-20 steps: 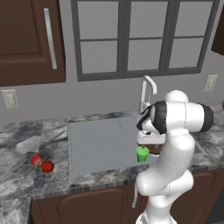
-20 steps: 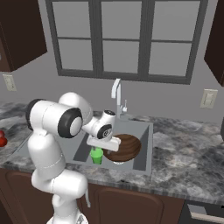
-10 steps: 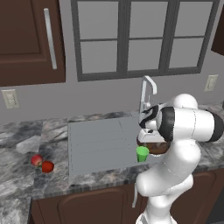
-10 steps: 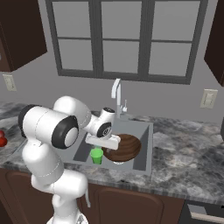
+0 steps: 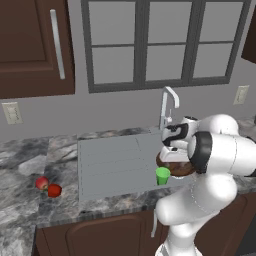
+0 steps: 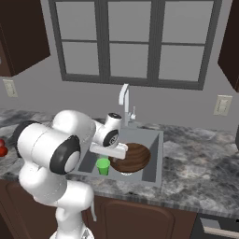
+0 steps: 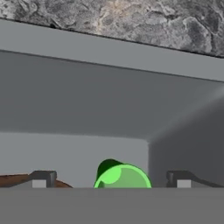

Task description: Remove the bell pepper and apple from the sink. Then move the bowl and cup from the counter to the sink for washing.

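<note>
Cup [image 5: 162, 175]: small green tumbler, likely light, rigid and smooth-walled, best pinched across its sides; stands upright in the sink [image 5: 115, 165] just beside the bowl [image 6: 131, 158], gripper [image 7: 111, 178] spread wide, empty, above it.

Sink [image 5: 115, 165] as my landmark. Ribbed drainboard half, left of the basin: bare, open from above. Basin: I see the bowl [image 6: 130, 158] filling much of the floor, with the cup [image 5: 162, 175] just beside it at the near wall; little free floor between them. Faucet [image 5: 169, 104] stands at the back rim, blocking approach from behind. Counter [image 5: 30, 195] well left of the sink: apple [image 5: 42, 183] and bell pepper [image 5: 54, 190], touching; the counter around them is free.
</note>
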Controlling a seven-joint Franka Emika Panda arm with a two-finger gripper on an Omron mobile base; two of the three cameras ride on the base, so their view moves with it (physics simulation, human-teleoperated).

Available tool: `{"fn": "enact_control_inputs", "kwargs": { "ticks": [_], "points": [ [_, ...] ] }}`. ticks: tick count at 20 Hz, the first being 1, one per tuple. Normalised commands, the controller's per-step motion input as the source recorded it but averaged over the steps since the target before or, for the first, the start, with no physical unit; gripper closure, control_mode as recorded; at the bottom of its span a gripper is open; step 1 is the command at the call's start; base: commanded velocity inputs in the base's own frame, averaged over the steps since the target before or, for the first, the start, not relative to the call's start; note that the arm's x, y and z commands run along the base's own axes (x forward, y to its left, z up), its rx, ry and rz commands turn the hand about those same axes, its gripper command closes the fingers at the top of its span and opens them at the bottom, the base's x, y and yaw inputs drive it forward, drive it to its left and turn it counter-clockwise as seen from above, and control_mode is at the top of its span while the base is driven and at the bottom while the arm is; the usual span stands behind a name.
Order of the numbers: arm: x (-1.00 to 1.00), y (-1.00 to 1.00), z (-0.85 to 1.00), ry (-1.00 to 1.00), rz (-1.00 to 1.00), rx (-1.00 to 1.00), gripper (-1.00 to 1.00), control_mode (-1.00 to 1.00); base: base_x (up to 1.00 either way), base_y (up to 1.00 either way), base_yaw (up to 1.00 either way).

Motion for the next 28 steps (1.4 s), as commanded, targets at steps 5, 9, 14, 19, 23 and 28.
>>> {"fn": "enact_control_inputs", "kwargs": {
  "ticks": [5, 9, 14, 19, 23, 28],
  "points": [
    [-0.20, 0.00, 0.17, -0.07, 0.00, 0.00, -1.00, -1.00, 0.00, 0.00, 0.00],
    [-0.18, 0.00, 0.21, -0.08, 0.00, 0.00, -1.00, -1.00, 0.00, 0.00, 0.00],
    [-0.16, 0.00, 0.26, -0.08, 0.00, 0.00, -1.00, -1.00, 0.00, 0.00, 0.00],
    [-0.12, 0.00, 0.34, -0.03, 0.00, 0.00, -1.00, -1.00, 0.00, 0.00, 0.00],
    [-0.15, 0.00, 0.37, -0.01, 0.00, 0.00, -1.00, -1.00, 0.00, 0.00, 0.00],
    [-0.23, 0.00, 0.33, -0.09, 0.00, -0.02, -1.00, -1.00, 0.00, 0.00, 0.00]
  ]
}}
